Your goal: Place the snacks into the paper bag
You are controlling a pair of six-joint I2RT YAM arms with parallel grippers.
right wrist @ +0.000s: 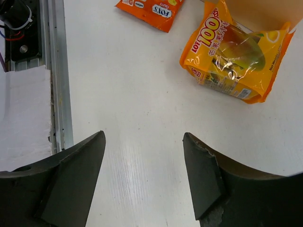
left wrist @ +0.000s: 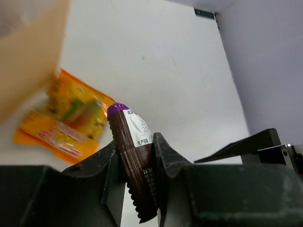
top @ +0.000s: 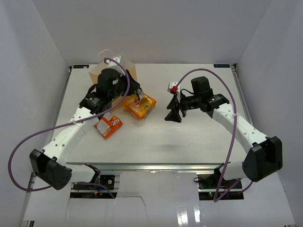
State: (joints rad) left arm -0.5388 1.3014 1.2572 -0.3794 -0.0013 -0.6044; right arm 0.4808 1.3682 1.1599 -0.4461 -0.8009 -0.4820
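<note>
The left claw (left wrist: pixel 136 156) clenches a brown packet (left wrist: pixel 131 142) with a purple tip near the paper bag (top: pixel 130 72), while the right claw (right wrist: pixel 143 137) hangs released above the table (right wrist: pixel 142 85).

Orange packet (top: pixel 109 125) and yellow packet (top: pixel 140 106) near paper bag (top: pixel 132 74)

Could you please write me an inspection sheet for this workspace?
Surface: white table, no spills seen.
Job's things: bag upright at far left; 100 packet and FOX'S packet lying on the table near it; brown packet held.
Clutter: none seen.
Grippers: left gripper shut on the brown packet; right gripper open above the table.
Cables: purple cable looping from each arm.
Surroundings: white walls; nothing else seen.
</note>
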